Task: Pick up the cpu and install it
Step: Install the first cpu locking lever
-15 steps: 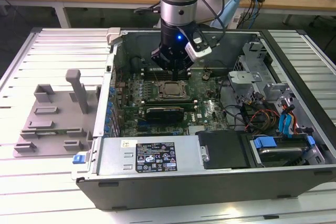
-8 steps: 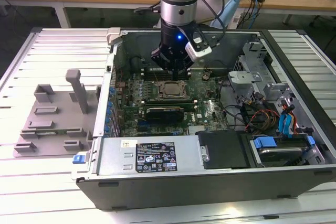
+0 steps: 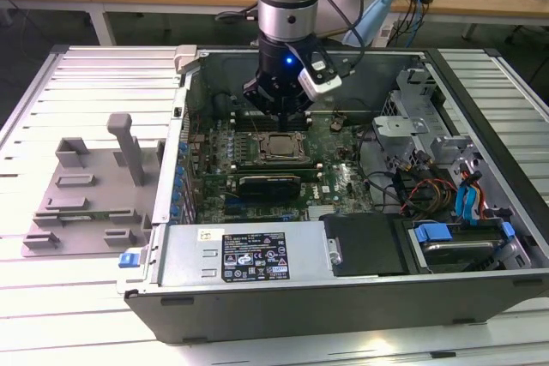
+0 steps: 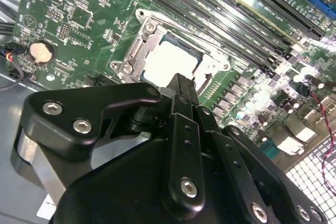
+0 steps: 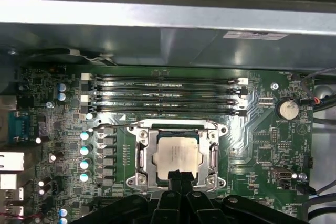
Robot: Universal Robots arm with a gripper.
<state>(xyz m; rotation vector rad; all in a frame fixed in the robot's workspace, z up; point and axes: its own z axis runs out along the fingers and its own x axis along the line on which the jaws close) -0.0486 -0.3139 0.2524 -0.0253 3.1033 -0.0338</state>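
The cpu (image 3: 281,147) lies flat in the motherboard socket inside the open computer case, its pale silver top showing in both wrist views (image 4: 169,60) (image 5: 176,153). The socket's metal frame (image 5: 140,153) surrounds it on all sides. My gripper (image 3: 280,114) hangs just above the socket. Its black fingertips are pressed together, with nothing between them, over the chip's edge in both wrist views (image 4: 181,86) (image 5: 178,174). I cannot tell whether the tips touch the chip.
Several memory slots (image 5: 165,95) run beside the socket. The case wall (image 3: 184,117) and drive cage (image 3: 425,126) flank the board, and the power supply (image 3: 257,255) lies in front. A grey fixture tray (image 3: 86,195) rests on the table at the exterior view's left.
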